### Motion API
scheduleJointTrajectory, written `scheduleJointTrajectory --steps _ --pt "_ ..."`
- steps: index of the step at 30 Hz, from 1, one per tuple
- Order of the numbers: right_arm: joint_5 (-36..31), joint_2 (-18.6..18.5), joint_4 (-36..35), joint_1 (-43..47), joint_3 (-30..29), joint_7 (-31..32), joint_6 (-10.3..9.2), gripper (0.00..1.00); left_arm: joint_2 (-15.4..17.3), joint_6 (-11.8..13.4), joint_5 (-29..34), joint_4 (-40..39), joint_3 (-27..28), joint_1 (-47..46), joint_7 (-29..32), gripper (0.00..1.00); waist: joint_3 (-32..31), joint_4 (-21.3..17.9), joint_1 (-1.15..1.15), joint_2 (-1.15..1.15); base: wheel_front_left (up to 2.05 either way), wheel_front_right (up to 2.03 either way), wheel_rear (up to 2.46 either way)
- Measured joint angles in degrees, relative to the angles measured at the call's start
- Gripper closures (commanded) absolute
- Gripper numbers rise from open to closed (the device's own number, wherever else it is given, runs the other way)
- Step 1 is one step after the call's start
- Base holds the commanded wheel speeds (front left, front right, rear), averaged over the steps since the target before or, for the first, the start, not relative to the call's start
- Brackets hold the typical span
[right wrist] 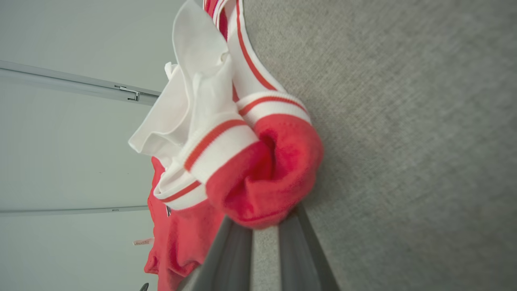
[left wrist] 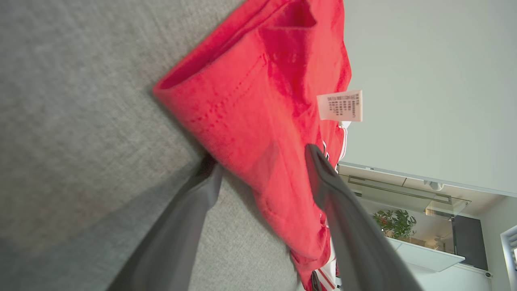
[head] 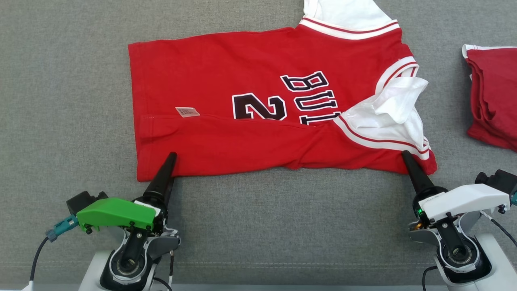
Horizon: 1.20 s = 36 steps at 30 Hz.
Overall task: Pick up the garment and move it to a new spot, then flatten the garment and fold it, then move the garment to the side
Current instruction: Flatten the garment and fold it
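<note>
The garment [head: 250,101] is a red jersey with white trim and dark lettering, lying spread on the grey cloth surface, its near side folded over. A small label [head: 187,112] sticks out of it. My left gripper [head: 169,169] is open at the near left hem. In the left wrist view, the left gripper [left wrist: 261,157] has one finger on each side of the red hem [left wrist: 242,105]. My right gripper [head: 407,157] is shut on the near right shoulder corner. The right wrist view shows bunched red fabric [right wrist: 266,182] pinched at the right gripper [right wrist: 264,218].
A second red garment [head: 492,101], folded, lies at the right edge of the grey surface [head: 60,101]. Bare grey cloth stretches to the left and along the near side between my arms.
</note>
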Motion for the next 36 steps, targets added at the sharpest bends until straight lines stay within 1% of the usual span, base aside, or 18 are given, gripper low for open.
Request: scheduleJointTrajectory --steps 3,4,5,6,7,9,17,23,28,33,36 --pt "0.00 0.00 0.49 -0.25 0.07 0.01 0.05 1.00 0.00 -0.07 -0.02 0.24 -0.30 -0.12 0.01 0.00 -0.08 -0.07 0.00 0.00 0.00 0.00 0.00" --pt "0.00 -0.01 0.71 -0.41 0.11 0.01 0.07 1.00 0.00 -0.12 -0.11 0.30 -0.40 -0.13 0.01 0.11 -0.12 -0.08 0.00 0.00 0.00 0.00 0.00" --pt "0.00 -0.02 0.91 -0.54 0.14 0.01 0.08 1.00 0.00 -0.32 -0.21 0.41 -0.49 -0.13 0.01 0.26 -0.16 -0.09 0.00 0.00 0.00 0.00 0.00" --pt "0.00 -0.02 1.07 -0.59 0.18 0.02 0.11 1.00 -0.01 -0.56 -0.25 0.65 -0.60 -0.13 0.02 0.54 -0.22 -0.08 0.00 0.00 0.00 0.00 0.00" --pt "0.00 -0.02 1.21 -0.59 0.22 0.02 0.14 1.00 -0.01 -0.56 -0.33 0.86 -0.74 -0.13 0.03 0.66 -0.27 -0.07 0.00 0.00 0.00 0.00 0.00" --pt "0.01 -0.08 1.59 -0.59 0.26 0.03 0.30 1.00 -0.07 -0.64 -0.35 1.35 -1.11 -0.12 0.11 1.00 -0.42 -0.02 0.00 0.00 0.00 0.00 0.00" --pt "0.11 -1.01 2.47 -0.55 -0.51 0.09 0.41 1.00 -0.88 -2.42 -0.73 2.25 -1.05 0.55 -0.32 1.00 -1.22 1.06 0.00 0.00 0.00 0.00 0.00" --pt "0.54 -1.48 3.16 -0.29 -0.71 0.10 0.63 1.00 -1.24 -4.15 -2.88 2.65 0.29 3.00 -2.24 1.00 -2.04 2.18 0.00 0.00 0.00 0.00 0.00" --pt "1.20 -1.53 3.16 1.34 -1.53 0.10 0.64 1.00 -1.51 -4.68 -3.04 2.85 0.15 5.00 -2.96 1.00 -2.67 3.25 0.00 0.00 0.00 0.00 0.00" --pt "2.60 -1.08 2.42 3.87 -1.74 0.10 0.64 1.00 -1.65 -5.20 -3.35 2.79 0.15 5.54 -3.77 0.98 -2.88 3.95 0.00 0.00 0.00 0.00 0.00" --pt "3.24 -0.30 1.36 6.29 -1.52 0.10 0.66 1.00 -1.65 -5.69 -3.35 2.68 0.18 5.97 -4.67 0.92 -2.74 4.06 0.00 0.00 0.00 0.00 0.00"
